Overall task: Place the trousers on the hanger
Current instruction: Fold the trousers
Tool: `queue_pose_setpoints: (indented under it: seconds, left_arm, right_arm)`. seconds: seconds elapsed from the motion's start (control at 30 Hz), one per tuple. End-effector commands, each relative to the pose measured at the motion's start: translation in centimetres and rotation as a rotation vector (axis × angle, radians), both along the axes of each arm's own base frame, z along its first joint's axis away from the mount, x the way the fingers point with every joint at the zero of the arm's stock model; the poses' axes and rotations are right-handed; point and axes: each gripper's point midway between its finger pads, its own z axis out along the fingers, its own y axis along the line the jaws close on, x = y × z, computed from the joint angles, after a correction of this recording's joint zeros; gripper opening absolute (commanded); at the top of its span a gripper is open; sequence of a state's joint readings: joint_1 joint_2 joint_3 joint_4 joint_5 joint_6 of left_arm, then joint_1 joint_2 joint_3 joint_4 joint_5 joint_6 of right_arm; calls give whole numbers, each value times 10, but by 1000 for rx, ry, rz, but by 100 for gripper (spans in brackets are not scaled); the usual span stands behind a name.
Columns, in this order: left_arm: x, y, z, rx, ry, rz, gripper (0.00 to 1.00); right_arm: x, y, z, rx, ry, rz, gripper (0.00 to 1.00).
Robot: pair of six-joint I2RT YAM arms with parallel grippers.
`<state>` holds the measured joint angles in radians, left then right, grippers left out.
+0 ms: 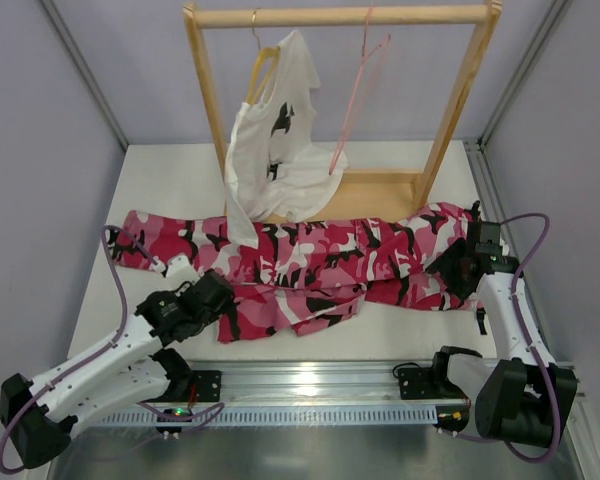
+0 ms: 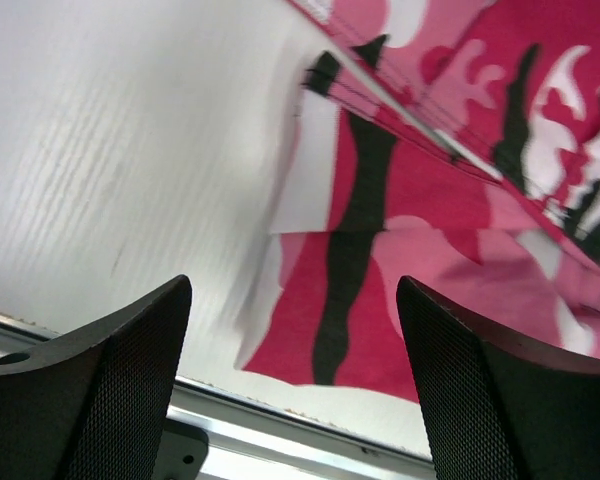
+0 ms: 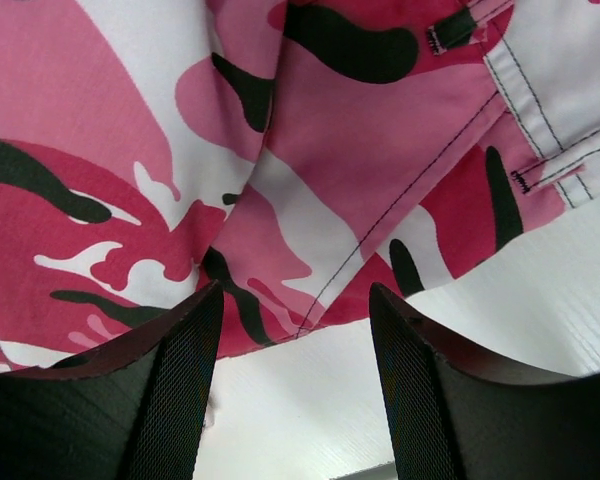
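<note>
left gripper (image 1: 216,296): jaws wide apart with nothing between them, low over the lower left leg end of the trousers (image 1: 320,262).
right gripper (image 1: 460,266): jaws parted too and holding nothing, low over the waist end near the table's right side.
trousers: spread flat across the table (image 1: 170,180), left to right, in front of the rack (image 1: 340,16).
hanger (image 1: 358,90): thin pink wire, hooked on the rack's top rail, well above the trousers.
in the way: a white t-shirt (image 1: 275,150) on a wooden hanger (image 1: 263,62) hangs beside it, and its hem droops onto the trousers' far edge.
left wrist view only: a leg hem lying on bare table, with a metal rail (image 2: 310,445) at the near edge.
right wrist view only: stitched seams and a belt loop (image 3: 450,30), with the cloth's edge just past the fingers (image 3: 130,400).
</note>
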<state>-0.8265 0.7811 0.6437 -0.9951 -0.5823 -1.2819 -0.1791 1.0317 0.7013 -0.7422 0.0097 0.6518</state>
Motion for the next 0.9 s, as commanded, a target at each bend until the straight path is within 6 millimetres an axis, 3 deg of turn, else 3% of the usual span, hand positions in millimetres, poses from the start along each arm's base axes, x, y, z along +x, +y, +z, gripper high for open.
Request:
queue_pose_setpoints:
  seconds: [0.0,0.1,0.23,0.37,0.47,0.5,0.6,0.7,0.73,0.8,0.83,0.87]
  left_arm:
    - [3,11,-24,39,42,62,83]
    - [7,-4,-46,-38,96,60,79]
    - [14,-14,-56,-56,115,48,69]
    - [28,-39,-45,-110,87,-56,47]
    - [33,-55,-33,-129,90,-126,9]
    - [36,-63,-25,-141,79,-147,3]
    - [35,-68,-20,-89,82,-159,0]
    - [39,-93,5,-48,19,-247,0]
    - [41,-116,31,-60,-43,-306,0]
    - [42,-137,38,-1,-55,-381,0]
    - [38,-165,60,-22,-101,-452,0]
    - [39,-181,63,-28,-116,-491,0]
  right_arm:
    - [15,7,16,25,-97,59,63]
    - [19,9,22,25,-117,84,63]
    - [20,10,28,17,-132,109,63]
    - [21,14,33,37,-158,118,63]
    - [23,18,39,55,-181,125,62]
    - [24,18,40,55,-187,126,63]
    - [26,17,44,50,-201,120,63]
    - [27,20,46,64,-211,122,62]
    - [28,19,46,63,-211,121,63]
    - [28,19,46,64,-216,119,63]
    - [28,20,46,66,-216,117,62]
    - [28,20,46,67,-219,118,62]
